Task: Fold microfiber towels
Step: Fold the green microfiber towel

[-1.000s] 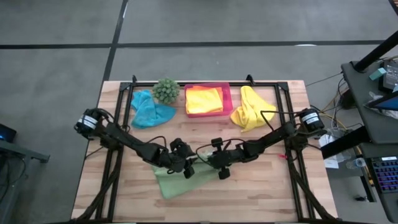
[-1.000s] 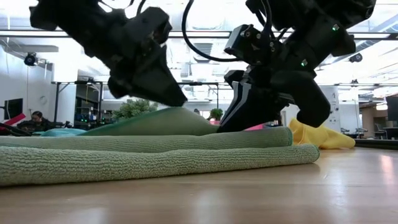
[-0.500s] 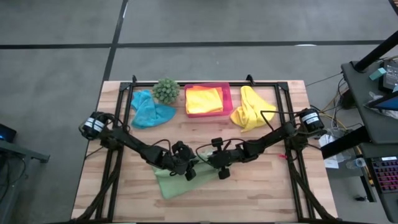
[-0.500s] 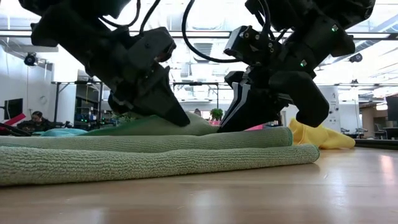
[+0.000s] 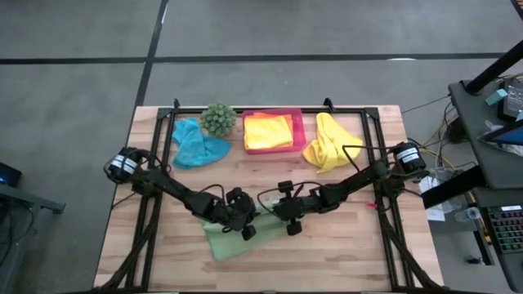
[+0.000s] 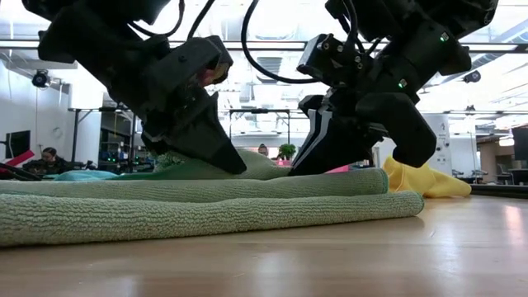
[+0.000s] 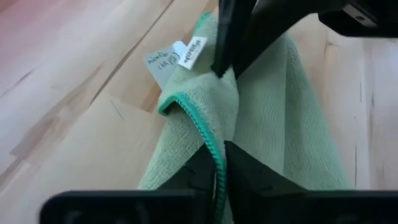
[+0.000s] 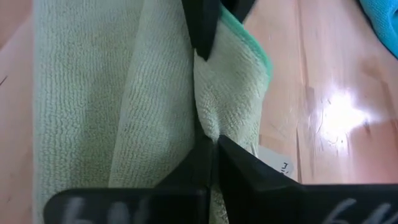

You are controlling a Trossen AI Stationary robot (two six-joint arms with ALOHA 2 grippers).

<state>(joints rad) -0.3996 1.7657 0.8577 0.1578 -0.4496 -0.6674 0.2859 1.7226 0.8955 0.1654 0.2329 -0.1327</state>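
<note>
Both claws, left [image 5: 243, 227] and right [image 5: 288, 224], pinched shut on the green towel [image 5: 225, 242] edge between them at table centre; thin bite, so uneven lifting could slip it or skew the fold.

Both grippers [image 5: 265, 222] — on green towel [image 5: 222, 242]

Both arms stretched low toward table centre, left gripper [image 5: 243, 226] and right gripper [image 5: 282, 219] near each other, fingers pinched closed, tips pointing down.
</note>
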